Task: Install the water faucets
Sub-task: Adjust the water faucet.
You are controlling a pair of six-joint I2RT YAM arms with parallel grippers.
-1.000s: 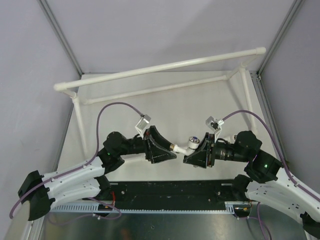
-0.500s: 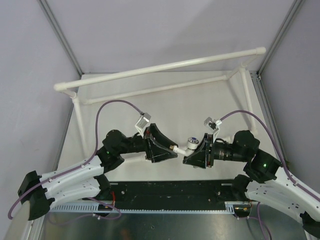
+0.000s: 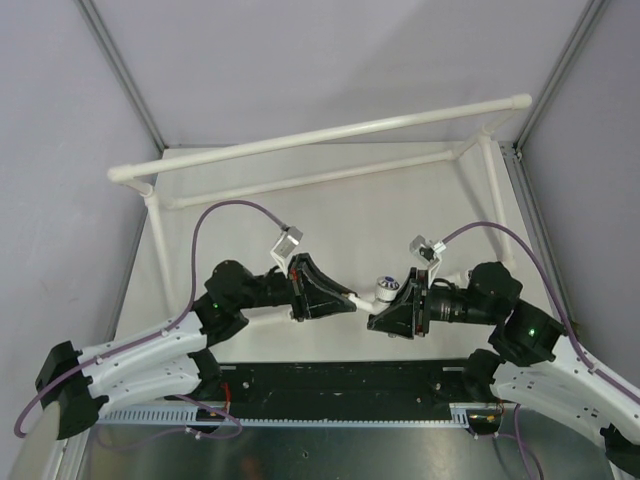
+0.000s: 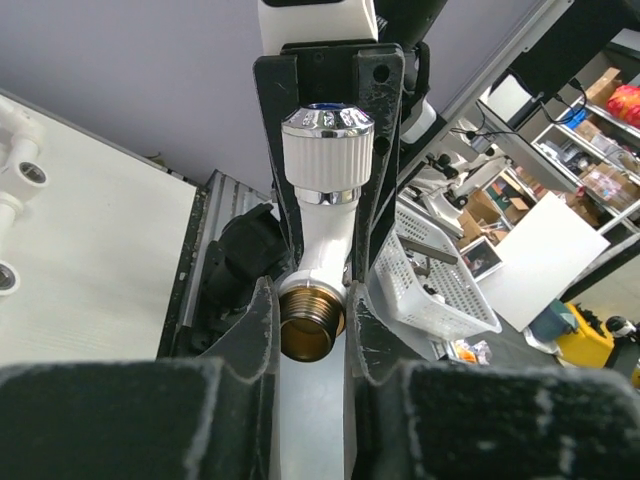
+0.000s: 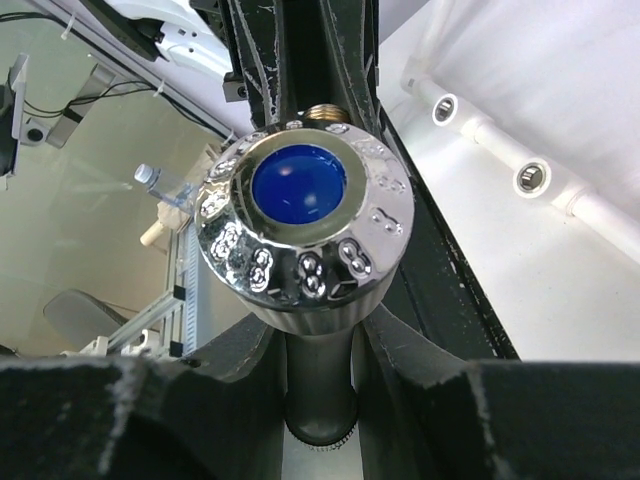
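Note:
One water faucet (image 3: 384,288) hangs in the air between my two grippers at the table's middle front. It is white, with a chrome, blue-centred knob (image 5: 299,186) and a brass threaded end (image 4: 311,325). My left gripper (image 3: 352,300) is closed round the brass end, and both fingers touch it in the left wrist view (image 4: 310,305). My right gripper (image 3: 376,312) is shut on the faucet's spout below the knob (image 5: 320,345). No other faucet shows.
The long white pipe frame (image 3: 320,135) stands across the back and down both sides of the table. White tee sockets with metal-threaded holes (image 5: 530,178) are part of the frame and also show in the left wrist view (image 4: 25,172).
My left gripper has closed on the brass end that was between its open fingers before. The right gripper and faucet have hardly moved.

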